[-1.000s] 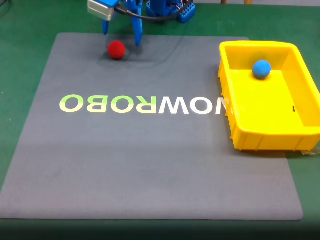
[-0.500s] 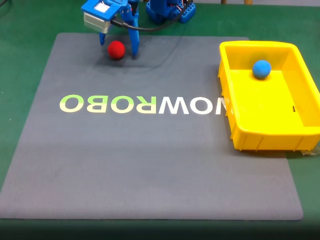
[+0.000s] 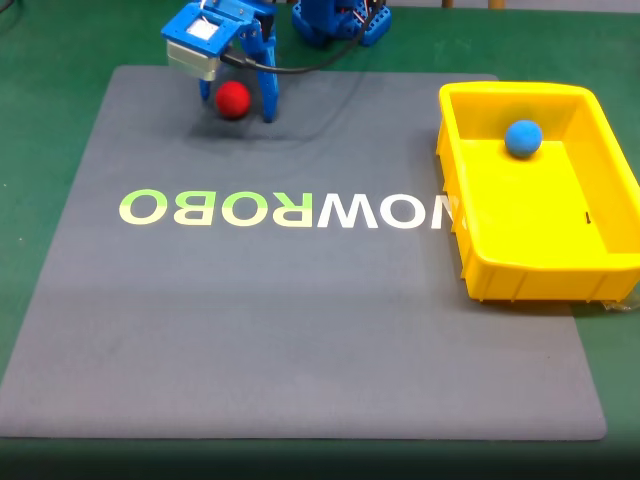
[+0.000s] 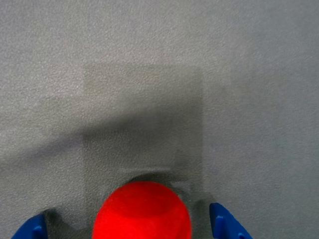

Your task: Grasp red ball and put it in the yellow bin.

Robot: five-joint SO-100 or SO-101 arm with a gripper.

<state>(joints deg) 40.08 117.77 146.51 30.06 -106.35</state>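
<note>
The tool point(image 3: 236, 107) stood open astride the red ball point(image 3: 233, 98) on the grey mat point(image 3: 300, 320), apparently not touching it; the yellow bin point(image 3: 520, 270) held 1 blue ball point(image 3: 523, 137).

Robotics lab bench, green table point(image 3: 40, 120), grey branded mat point(image 3: 300, 320) lettered "NOWROBO" mirrored, blue arm base point(image 3: 335, 20)

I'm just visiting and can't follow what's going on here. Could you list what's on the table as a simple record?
Red ball: on the grey mat, far left in the fixed view
Hand: open, fingers either side of the red ball, gaps visible in the wrist view
Yellow bin: right edge of the mat
Blue ball: inside the yellow bin
Mat lettering: appears mirrored
</note>
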